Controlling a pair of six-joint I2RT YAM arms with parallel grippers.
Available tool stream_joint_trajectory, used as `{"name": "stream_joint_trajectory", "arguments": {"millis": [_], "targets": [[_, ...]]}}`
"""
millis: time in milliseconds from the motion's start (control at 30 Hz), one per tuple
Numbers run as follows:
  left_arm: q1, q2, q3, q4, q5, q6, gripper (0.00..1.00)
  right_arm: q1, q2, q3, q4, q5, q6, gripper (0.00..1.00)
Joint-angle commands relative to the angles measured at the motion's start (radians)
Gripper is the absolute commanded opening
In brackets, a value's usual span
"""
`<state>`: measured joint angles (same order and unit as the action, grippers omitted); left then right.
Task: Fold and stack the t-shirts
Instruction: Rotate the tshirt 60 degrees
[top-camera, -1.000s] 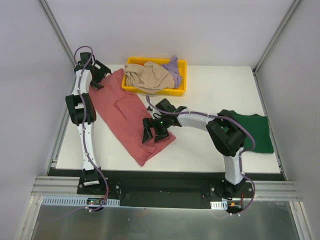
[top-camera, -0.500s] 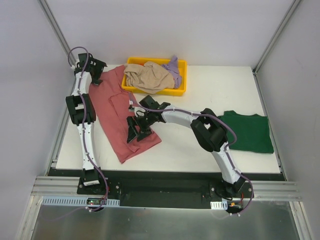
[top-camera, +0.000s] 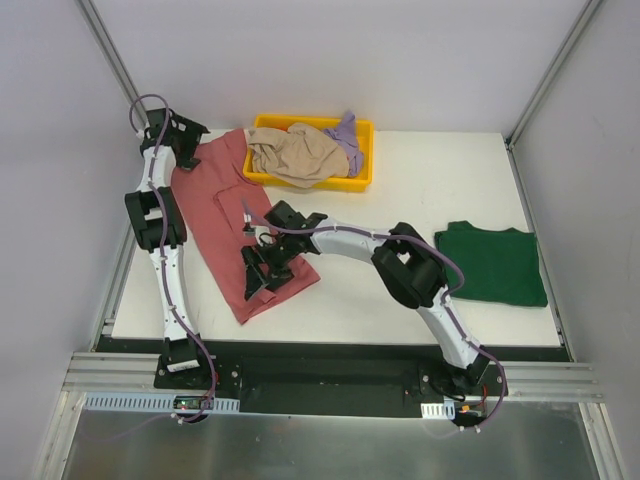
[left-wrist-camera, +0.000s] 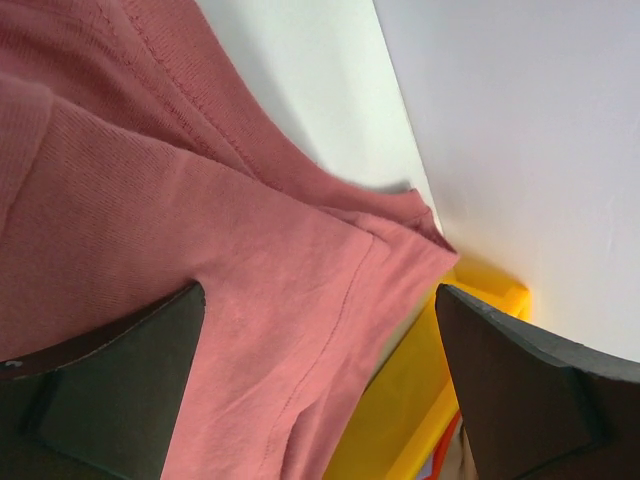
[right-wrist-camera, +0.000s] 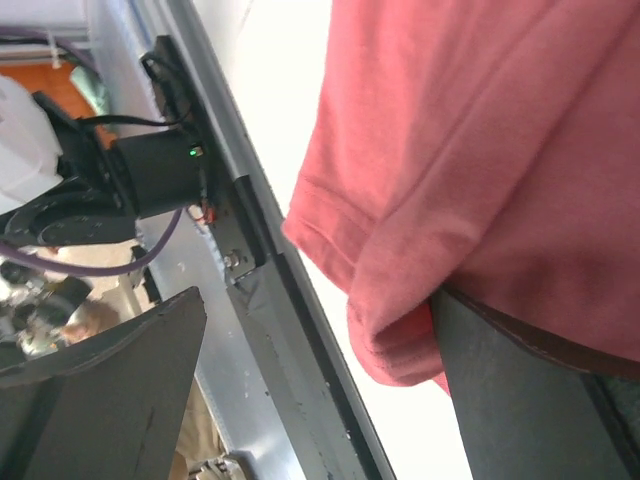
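The dusty rose-red t-shirt (top-camera: 215, 215) lies spread on the left of the table, running from the far left corner toward the front. My left gripper (top-camera: 185, 140) is over its far end, jaws wide open with the cloth (left-wrist-camera: 150, 200) beneath them (left-wrist-camera: 318, 300). My right gripper (top-camera: 260, 272) is over its near end, jaws wide open (right-wrist-camera: 320, 300). The shirt's folded hem (right-wrist-camera: 480, 130) lies against the right finger. The dark green t-shirt (top-camera: 495, 265) lies folded at the right. The beige t-shirt (top-camera: 295, 155) and lavender t-shirt (top-camera: 348, 135) sit crumpled in the tray.
The yellow plastic tray (top-camera: 367, 158) stands at the back centre, right beside the red shirt's far edge (left-wrist-camera: 400, 400). The table's front edge and metal rail (right-wrist-camera: 260, 300) are close to the shirt's near corner. Walls close in at left and back.
Both grippers have moved left, and the red shirt has slid left with them. Its near end is now bunched closer to the left front of the table.
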<state>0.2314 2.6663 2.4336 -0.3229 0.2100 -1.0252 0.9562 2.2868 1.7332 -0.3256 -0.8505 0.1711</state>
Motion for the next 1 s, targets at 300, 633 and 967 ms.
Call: {"name": "stream_joint_trajectory", "arguments": {"millis": [300,633,967], "targets": [[-0.076,-0.59,-0.528,0.022,0.229,0.362,0.99,-0.045,-0.306,-0.148,-0.073,0.389,-0.076,0.96],[-0.272,-1.236,-1.298,-0.03,-0.053,0.398,0.98,-0.128,-0.535,-0.449,0.005,0.493,0.005,0.96],[-0.694,-1.665,-1.705,-0.384,-0.319,0.218,0.81,-0.212,-0.543,-0.543,0.011,0.441,0.03,0.96]]}}
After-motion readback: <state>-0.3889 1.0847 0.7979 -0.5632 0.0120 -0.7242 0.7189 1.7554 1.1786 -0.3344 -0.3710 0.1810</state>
